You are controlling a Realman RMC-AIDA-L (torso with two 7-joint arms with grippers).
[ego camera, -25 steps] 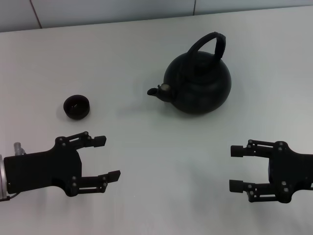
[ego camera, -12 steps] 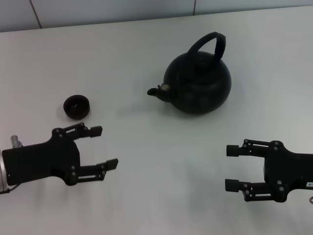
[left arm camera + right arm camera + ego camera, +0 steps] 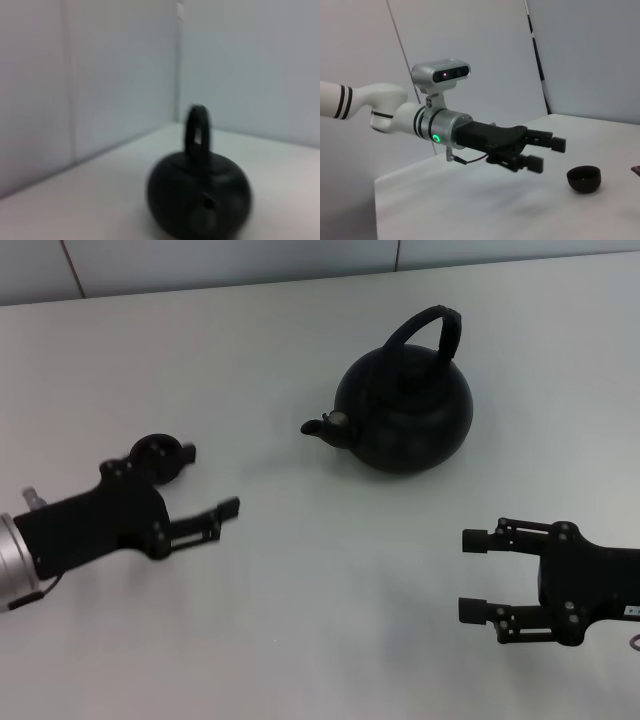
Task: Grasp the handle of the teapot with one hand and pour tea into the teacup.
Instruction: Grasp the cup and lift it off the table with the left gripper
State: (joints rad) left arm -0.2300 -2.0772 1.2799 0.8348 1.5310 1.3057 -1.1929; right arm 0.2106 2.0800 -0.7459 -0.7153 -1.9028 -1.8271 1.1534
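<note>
My left hand has swung up and away from me across the counter; its far finger now overlaps the teacup in the head view, fingers spread as before. My right hand has crept slightly inward, toward the left.

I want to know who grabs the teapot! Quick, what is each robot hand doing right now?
Left tool: open, holding nothing, up beside the teacup.
Right tool: open, holding nothing, in front of the teapot.
</note>
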